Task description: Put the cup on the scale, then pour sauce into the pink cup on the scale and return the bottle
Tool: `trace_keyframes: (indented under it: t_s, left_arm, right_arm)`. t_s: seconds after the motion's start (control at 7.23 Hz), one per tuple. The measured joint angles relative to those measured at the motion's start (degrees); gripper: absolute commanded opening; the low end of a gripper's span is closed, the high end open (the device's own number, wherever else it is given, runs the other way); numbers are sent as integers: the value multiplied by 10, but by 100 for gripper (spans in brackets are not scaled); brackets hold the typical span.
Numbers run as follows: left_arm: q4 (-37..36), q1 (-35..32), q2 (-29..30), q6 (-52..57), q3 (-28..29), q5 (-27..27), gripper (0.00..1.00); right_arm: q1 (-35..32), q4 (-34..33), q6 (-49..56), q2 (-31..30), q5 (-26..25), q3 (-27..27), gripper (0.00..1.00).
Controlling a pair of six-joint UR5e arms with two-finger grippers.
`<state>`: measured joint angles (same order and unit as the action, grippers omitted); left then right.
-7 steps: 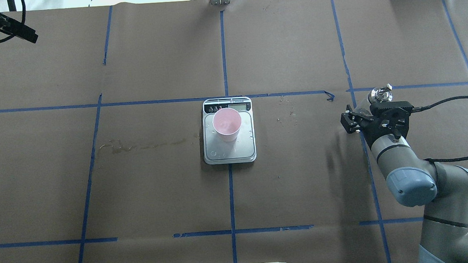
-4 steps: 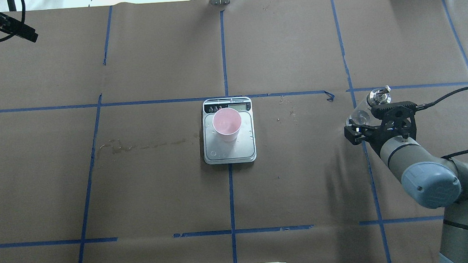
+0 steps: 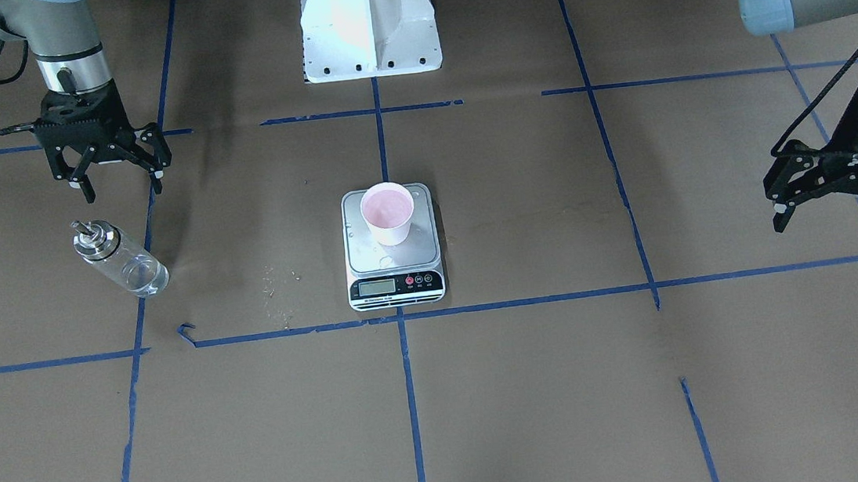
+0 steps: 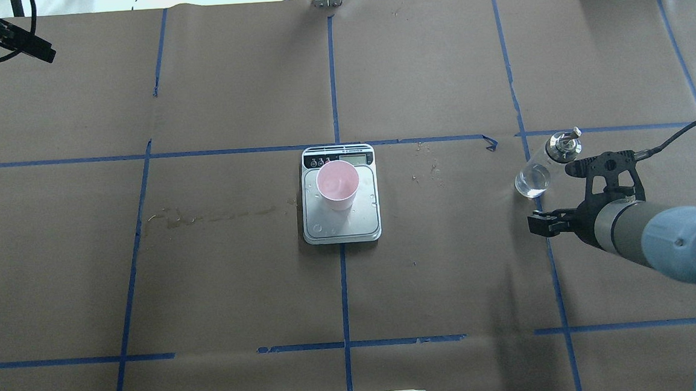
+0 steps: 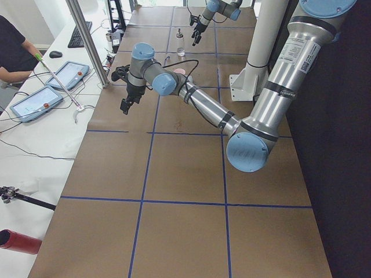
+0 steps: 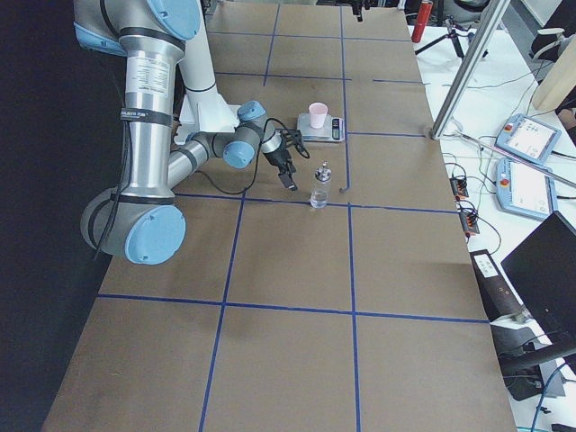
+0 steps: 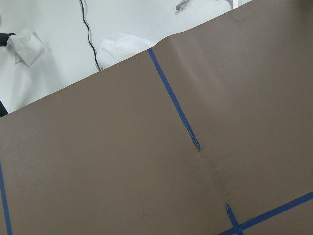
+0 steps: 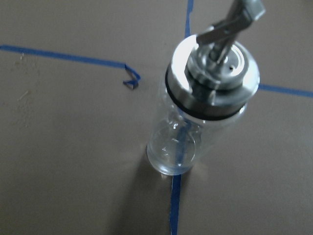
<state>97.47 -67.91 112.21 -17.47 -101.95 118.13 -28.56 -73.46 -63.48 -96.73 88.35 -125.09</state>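
Note:
The pale pink cup [image 4: 337, 184] [image 3: 388, 212] stands upright on the silver scale [image 4: 342, 225] [image 3: 391, 260] at the table's middle. The clear glass bottle [image 4: 538, 169] [image 3: 120, 259] [image 8: 195, 117] with its silver cap and spout stands upright on a blue tape line at the right. No sauce can be made out inside it. My right gripper [image 4: 550, 197] [image 3: 111, 168] is open and hangs just on the robot's side of the bottle, clear of it. My left gripper [image 3: 829, 226] [image 5: 120, 90] is open and empty, far off at the left, raised over the paper.
Brown paper with blue tape lines covers the table. A wet stain [image 4: 216, 214] lies left of the scale. The white robot base [image 3: 368, 18] sits at the near edge. Tablets [image 5: 35, 101], a metal post [image 5: 87, 40] and a person's arm [image 5: 11, 55] are beyond the far edge.
The right gripper has drawn back from around the bottle toward the robot. The bottle stays standing where it was. Cup and scale have not moved.

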Motion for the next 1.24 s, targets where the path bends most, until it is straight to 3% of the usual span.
trace_keyframes:
  t_s: [0.28, 0.41, 0.69, 0.97, 1.24]
  left_arm:
    - [0, 0, -3, 3, -3, 1, 100]
    - [0, 0, -5, 6, -4, 1, 100]
    - [12, -2, -30, 8, -8, -2, 100]
    - [72, -8, -85, 8, 7, -9, 100]
    - [108, -59, -107, 55, 44, -12, 100]
  right_arm:
    - [-111, -125, 31, 21, 213, -74, 100]
    - [-163, -176, 55, 37, 287, -101, 100]
    - [-285, -249, 189, 52, 388, -108, 100]
    - [-418, -304, 426, 74, 430, -33, 100]
    - [-520, -312, 651, 84, 444, 101, 100]
